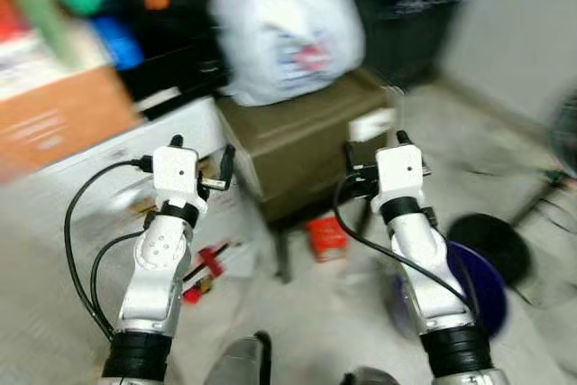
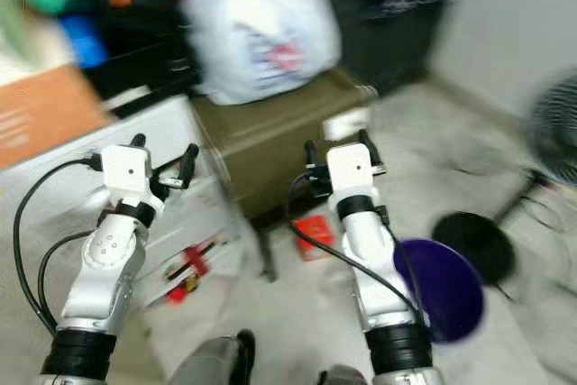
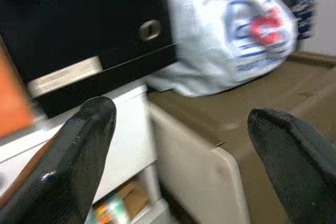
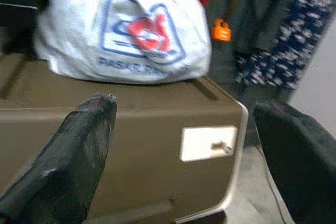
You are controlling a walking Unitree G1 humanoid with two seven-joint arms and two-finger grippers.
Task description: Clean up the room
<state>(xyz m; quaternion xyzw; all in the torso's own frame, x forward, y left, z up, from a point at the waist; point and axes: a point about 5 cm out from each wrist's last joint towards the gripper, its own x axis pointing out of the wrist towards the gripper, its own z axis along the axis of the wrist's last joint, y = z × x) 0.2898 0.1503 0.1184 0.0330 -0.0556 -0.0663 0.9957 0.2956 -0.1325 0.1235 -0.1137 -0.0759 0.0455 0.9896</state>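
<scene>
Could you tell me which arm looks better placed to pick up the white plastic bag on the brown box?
Probably the right. The right gripper is open and faces the brown box squarely, with the white bag just above. The left gripper, also open, sits off toward the white cabinet.

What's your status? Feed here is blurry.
Left end effector open, empty, raised. Right end effector open, empty, facing olive bin. White plastic bag sits on bin. Red box on floor ahead.
</scene>
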